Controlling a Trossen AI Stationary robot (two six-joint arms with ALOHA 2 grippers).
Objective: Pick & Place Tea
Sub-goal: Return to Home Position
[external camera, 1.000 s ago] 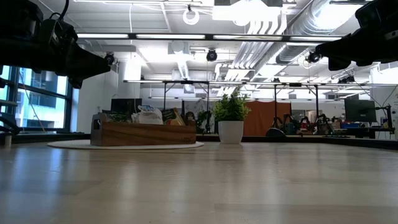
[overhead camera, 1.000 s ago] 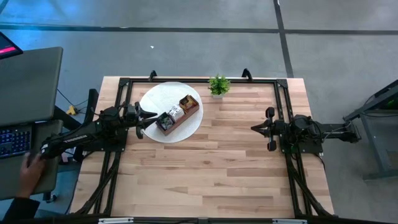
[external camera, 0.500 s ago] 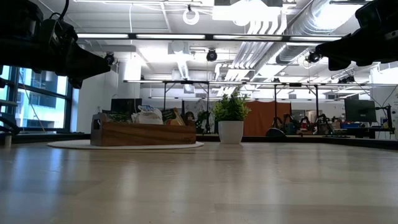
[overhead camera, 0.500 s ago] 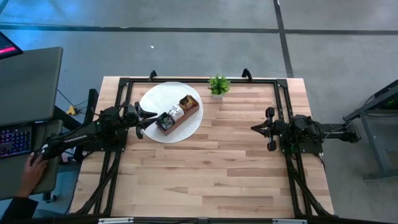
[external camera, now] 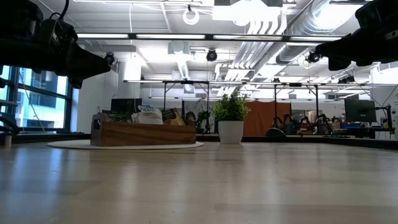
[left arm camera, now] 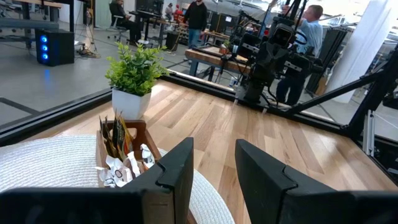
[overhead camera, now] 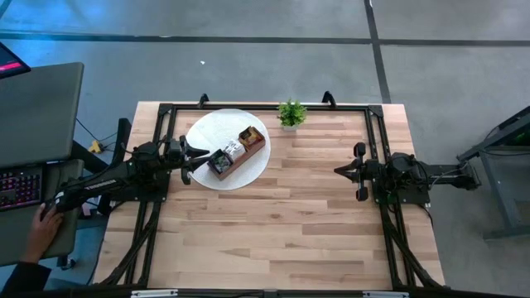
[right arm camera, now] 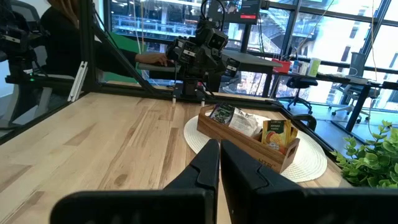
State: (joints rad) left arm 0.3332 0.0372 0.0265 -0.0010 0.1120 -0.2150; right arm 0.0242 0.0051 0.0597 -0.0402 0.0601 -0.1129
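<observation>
Meanwhile, both arms hang raised over the tabletop (overhead camera: 315, 217) — the left tool (overhead camera: 196, 162) released just beside the wooden box (external camera: 140, 134), the right tool (overhead camera: 339, 170) clenched on nothing, well apart. In the box stand the tea sachets (right arm camera: 276, 134) — only their tops clear its wall in the low view.

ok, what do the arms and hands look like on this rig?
Left arm and right arm: matte black, chunky jointed links. Left hand and right hand: two flat, angular black fingers each, with stepped edges. A thin dark cable loops off the left arm in the low view. No markings visible.
</observation>
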